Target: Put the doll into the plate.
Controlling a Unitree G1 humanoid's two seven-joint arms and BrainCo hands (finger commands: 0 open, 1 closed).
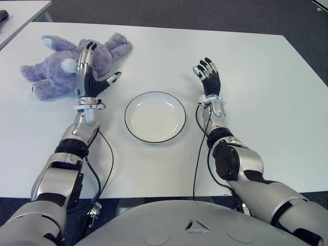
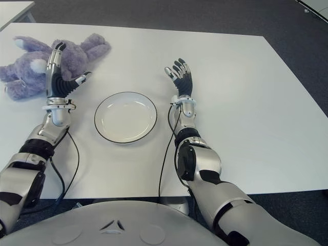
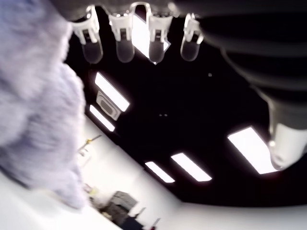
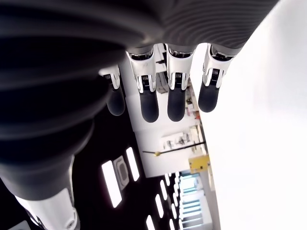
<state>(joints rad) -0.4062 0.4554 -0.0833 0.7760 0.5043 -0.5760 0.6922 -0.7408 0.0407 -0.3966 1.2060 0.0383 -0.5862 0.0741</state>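
The plate (image 1: 155, 117) sits empty on the counter (image 1: 256, 77); right hand (image 1: 207, 74) at its 2 o'clock, fingers spread, idle. Left hand (image 1: 90, 72) at 10 o'clock, spread beside the doll (image 1: 56, 69), not gripping. A shallow grasp on soft plush could slip before reaching the plate

The doll (image 1: 61, 66) is a purple plush animal with fuzzy fur, paler ear patches and long floppy limbs, lying sprawled on its side on the white desk (image 1: 256, 92). It lies up and to the left of the plate (image 1: 155, 117), well apart from it. The plate is round, white, shallow, with a thin dark rim, upright and holding nothing.
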